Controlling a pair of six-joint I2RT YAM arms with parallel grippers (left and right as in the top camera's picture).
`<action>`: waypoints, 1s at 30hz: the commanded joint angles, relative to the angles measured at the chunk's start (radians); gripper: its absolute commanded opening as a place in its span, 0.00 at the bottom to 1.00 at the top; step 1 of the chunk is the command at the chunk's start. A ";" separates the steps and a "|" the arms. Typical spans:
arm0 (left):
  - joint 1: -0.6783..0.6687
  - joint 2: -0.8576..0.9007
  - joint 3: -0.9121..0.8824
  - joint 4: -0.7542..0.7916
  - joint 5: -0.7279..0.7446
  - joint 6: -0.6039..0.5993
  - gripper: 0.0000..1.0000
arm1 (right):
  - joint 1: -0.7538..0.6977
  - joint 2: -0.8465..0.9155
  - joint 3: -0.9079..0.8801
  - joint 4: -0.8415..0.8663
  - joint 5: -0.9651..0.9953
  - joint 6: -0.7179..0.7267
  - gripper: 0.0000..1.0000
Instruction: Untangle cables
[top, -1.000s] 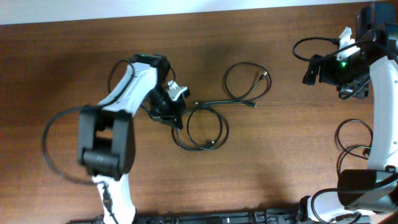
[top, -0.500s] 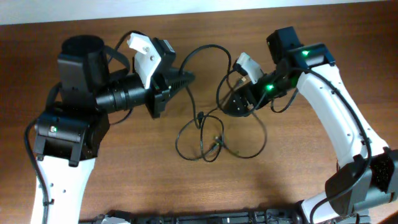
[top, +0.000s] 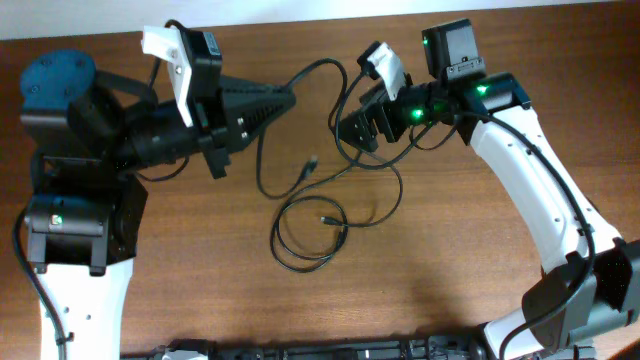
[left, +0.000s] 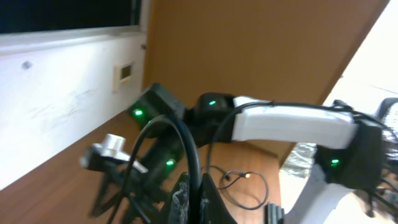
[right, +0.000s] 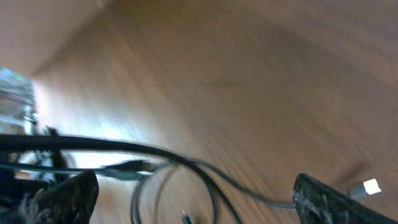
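Overhead view: the left hand (top: 283, 100), held above the table (top: 470, 290), is closed on one of the cables (top: 278, 240). In the left wrist view its fingers (left: 181, 198) are pinched together on the cord, which arcs upward. From the left hand this cord runs across to the right hand (top: 350, 128), near it. In the right wrist view that hand's fingers (right: 62, 194) stand wide apart, with a cord crossing the gap unclamped. The other cables lie in a loose coil on the table, below and right of the left hand.
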 joint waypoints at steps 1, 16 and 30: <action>0.003 -0.019 0.009 0.052 0.095 -0.091 0.00 | 0.008 -0.036 0.007 0.095 -0.269 0.108 0.99; 0.003 -0.002 0.008 -0.217 -0.073 0.013 0.53 | -0.011 -0.037 0.008 -0.068 0.545 0.194 0.04; 0.002 0.214 0.006 -0.586 -0.585 0.057 0.70 | -0.959 -0.182 0.169 -0.226 0.476 0.762 0.04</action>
